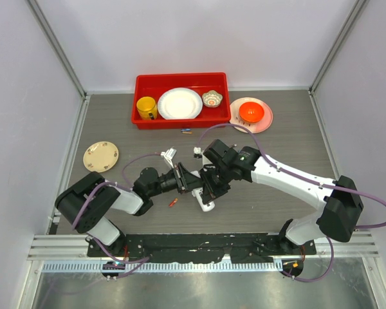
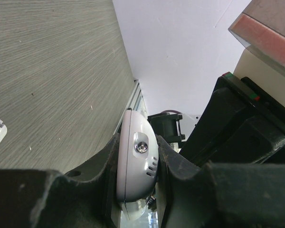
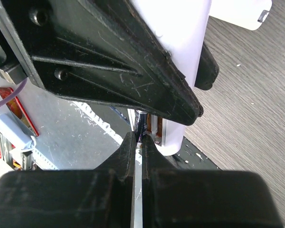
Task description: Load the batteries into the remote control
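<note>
My left gripper (image 1: 194,182) is shut on the white remote control (image 1: 206,202) and holds it over the table's middle. In the left wrist view the remote (image 2: 137,156) sits clamped between both fingers, screw end showing. My right gripper (image 1: 213,187) meets it from the right. In the right wrist view my right gripper (image 3: 141,138) is nearly shut, its tip at the open slot end of the remote (image 3: 180,71). A red battery (image 1: 173,202) lies on the table below my left gripper. More batteries (image 1: 186,131) lie by the red tray.
A red tray (image 1: 141,119) with a yellow mug, a white plate and a small bowl stands at the back. A pink plate with an orange bowl (image 1: 251,112) is to its right. A patterned plate (image 1: 101,156) lies left. The white cover piece (image 1: 169,154) lies behind the grippers.
</note>
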Robot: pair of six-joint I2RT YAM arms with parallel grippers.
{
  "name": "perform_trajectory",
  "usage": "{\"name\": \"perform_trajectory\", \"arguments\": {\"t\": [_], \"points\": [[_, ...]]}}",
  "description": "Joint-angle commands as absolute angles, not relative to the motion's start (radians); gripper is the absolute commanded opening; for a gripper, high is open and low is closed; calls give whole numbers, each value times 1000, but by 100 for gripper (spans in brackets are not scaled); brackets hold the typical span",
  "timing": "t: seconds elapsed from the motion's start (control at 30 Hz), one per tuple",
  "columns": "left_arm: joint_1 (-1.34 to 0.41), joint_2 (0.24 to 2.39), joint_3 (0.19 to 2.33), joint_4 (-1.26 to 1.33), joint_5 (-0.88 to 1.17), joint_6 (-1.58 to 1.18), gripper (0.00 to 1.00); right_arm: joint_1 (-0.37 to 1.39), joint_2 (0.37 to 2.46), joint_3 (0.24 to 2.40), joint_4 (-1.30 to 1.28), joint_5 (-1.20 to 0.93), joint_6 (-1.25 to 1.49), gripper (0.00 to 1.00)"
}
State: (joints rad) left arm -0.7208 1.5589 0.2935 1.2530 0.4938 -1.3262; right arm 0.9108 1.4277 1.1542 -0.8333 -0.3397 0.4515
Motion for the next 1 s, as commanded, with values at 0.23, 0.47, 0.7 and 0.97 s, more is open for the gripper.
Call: {"name": "perform_trajectory", "arguments": {"t": [0.23, 0.47, 0.7, 0.97], "points": [[-785, 1491, 333, 1546, 517, -1348, 0, 914, 1414, 1124, -673, -285, 482, 1], [-808, 1494, 339, 1546, 505, -1345, 0, 916, 1381, 1100, -618, -213, 525, 1], [-830, 1499, 345, 1546, 489, -1341, 0, 916, 1371, 1083, -566, -193, 571, 1], [-836, 1490, 342, 1546, 468, -1341, 0, 919, 1390, 1063, -531, -193, 591, 2]]}}
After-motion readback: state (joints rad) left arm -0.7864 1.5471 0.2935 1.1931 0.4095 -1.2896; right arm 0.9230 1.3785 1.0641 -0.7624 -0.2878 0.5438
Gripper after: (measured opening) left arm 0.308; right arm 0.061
